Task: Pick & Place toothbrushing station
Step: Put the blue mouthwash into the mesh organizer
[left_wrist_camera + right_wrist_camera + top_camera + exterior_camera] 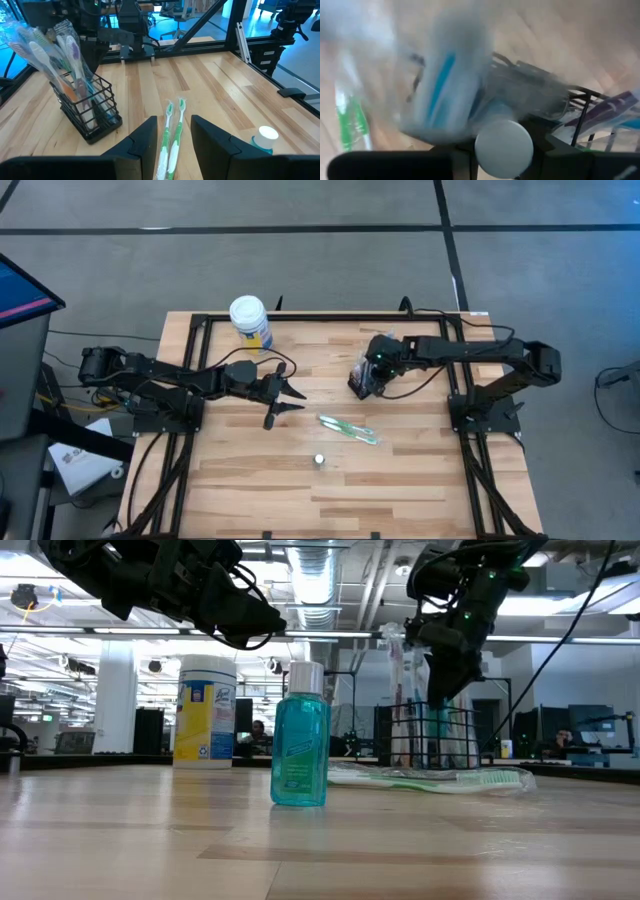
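Observation:
The black wire-mesh holder (pixel 360 385) stands on its base on the table at the right of centre, with several wrapped toothbrushes (pixel 60 55) leaning upright in it. It also shows in the low view (pixel 432 738). My right gripper (pixel 368 372) is right above the holder, closed on an item with a round white cap. A wrapped pair of green toothbrushes (pixel 348 428) lies flat on the table. A small teal bottle (pixel 300 740) with a white cap stands near the front. My left gripper (pixel 288 396) is open, above the table left of the green toothbrushes. My right gripper has the white-capped item between its two fingers, at its round white end (pixel 503 142). The fingers come from above, over the holder's top. The item reaches away from the fingers toward the holder's wires (pixel 580 100). Blur hides the rest of the hold.
A larger jar with a white lid and a yellow-and-blue label (pixel 250 323) stands at the far left of centre. Black frame rails (pixel 455 370) run along both sides of the table. Bare wood lies at the front around the teal bottle (pixel 319 459).

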Robot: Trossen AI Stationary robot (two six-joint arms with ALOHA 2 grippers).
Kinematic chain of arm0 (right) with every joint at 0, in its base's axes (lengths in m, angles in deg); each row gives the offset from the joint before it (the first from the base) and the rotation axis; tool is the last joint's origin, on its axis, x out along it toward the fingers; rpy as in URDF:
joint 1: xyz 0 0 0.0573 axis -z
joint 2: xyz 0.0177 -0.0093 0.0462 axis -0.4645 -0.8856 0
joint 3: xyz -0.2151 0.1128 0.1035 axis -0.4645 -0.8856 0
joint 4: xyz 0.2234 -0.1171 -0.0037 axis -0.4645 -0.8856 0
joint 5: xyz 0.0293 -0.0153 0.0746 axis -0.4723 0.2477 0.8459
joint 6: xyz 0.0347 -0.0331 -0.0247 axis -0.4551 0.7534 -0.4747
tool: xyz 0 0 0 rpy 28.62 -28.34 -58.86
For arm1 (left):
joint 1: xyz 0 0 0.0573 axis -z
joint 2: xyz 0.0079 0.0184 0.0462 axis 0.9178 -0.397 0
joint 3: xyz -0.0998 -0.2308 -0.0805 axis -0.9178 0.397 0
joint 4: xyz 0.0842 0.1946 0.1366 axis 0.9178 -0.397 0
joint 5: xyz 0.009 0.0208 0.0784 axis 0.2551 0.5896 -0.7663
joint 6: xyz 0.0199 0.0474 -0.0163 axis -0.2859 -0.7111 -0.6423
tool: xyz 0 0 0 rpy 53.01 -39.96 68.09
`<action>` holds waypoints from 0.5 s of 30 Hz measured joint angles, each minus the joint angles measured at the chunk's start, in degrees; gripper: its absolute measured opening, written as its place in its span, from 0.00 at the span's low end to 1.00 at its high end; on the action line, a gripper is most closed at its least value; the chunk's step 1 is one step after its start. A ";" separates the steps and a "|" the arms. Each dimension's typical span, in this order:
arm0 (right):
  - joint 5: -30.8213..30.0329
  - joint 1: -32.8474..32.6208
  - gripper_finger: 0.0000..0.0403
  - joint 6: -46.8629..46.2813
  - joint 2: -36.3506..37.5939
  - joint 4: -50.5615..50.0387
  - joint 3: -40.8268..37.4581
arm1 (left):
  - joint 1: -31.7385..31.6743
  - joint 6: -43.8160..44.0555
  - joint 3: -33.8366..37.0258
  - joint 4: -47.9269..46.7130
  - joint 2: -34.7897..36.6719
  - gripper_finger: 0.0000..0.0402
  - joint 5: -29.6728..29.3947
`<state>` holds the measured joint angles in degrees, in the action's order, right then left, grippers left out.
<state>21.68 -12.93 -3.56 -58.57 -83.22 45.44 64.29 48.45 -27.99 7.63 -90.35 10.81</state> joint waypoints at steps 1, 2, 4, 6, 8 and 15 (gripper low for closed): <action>-0.15 -0.02 0.20 0.14 0.04 0.59 -0.68 | 0.00 0.01 0.00 0.01 0.00 0.28 -0.01; -0.15 -0.04 0.20 0.14 0.11 0.59 -0.90 | -0.01 0.00 0.00 0.00 0.01 0.28 0.00; -0.18 -0.07 0.20 0.13 0.10 0.65 -1.00 | -0.01 0.01 0.00 0.00 0.01 0.28 0.00; -0.11 -0.13 0.20 0.08 0.21 1.63 -1.11 | -0.01 0.02 0.00 0.01 0.01 0.28 -0.01; 0.20 -0.14 0.20 0.08 0.10 2.59 -1.08 | 0.01 0.00 0.00 0.02 0.01 0.28 0.00; 0.28 -0.14 0.21 0.24 -0.52 2.64 -1.06 | -0.01 0.01 0.00 0.01 0.01 0.28 0.00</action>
<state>21.96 -13.07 -3.32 -59.09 -80.58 44.37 64.28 48.47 -27.99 7.63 -90.34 10.81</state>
